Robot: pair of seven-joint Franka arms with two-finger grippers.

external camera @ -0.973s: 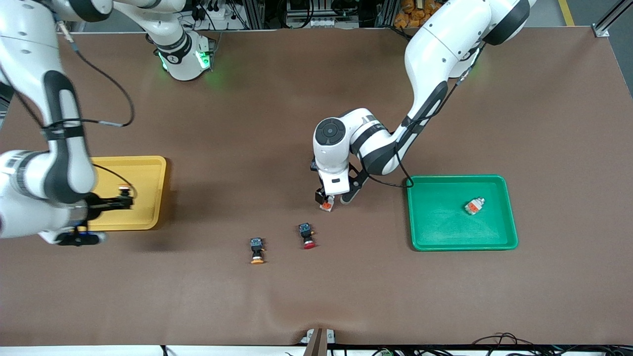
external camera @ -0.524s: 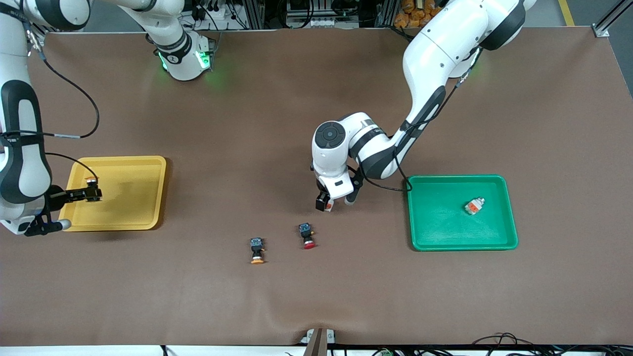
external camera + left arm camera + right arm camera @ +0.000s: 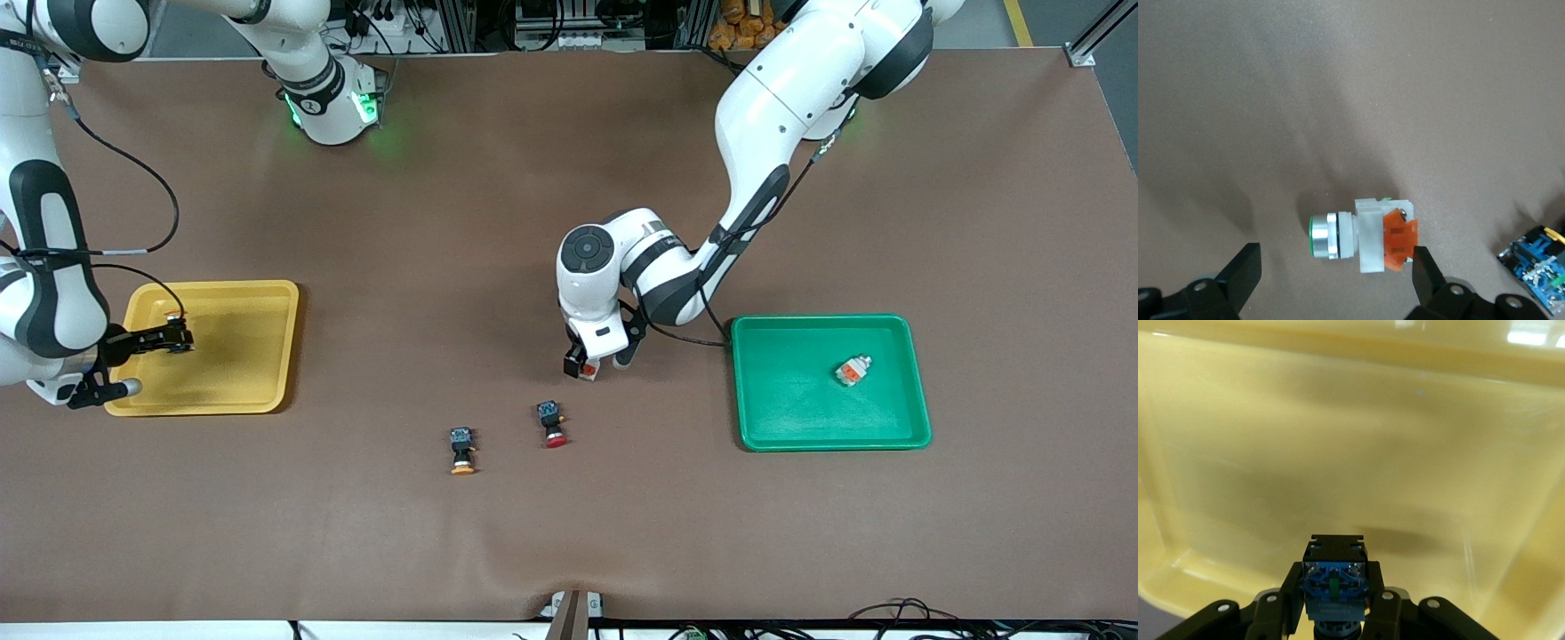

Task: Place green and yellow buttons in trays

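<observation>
The left gripper (image 3: 1331, 267) hangs jaws apart over a pale button (image 3: 1365, 235) on the bench, its long axis apparently spanning the gap. The right gripper (image 3: 173, 341) clamps a black button (image 3: 1335, 583) over the yellow tray (image 3: 267, 356).

The broad brown surface (image 3: 569, 533) looks matt and faintly soft, like a mat, with shallow wrinkles near the front camera. The shallow yellow plastic tray (image 3: 1351, 440) is smooth and glossy, catching bright highlights along its rim, and the green plastic tray (image 3: 782, 418) has the same sheen. The pale silver-white button block (image 3: 1361, 235) pairs a shiny metal collar with translucent orange plastic. Both arms wear glossy white shells.
</observation>
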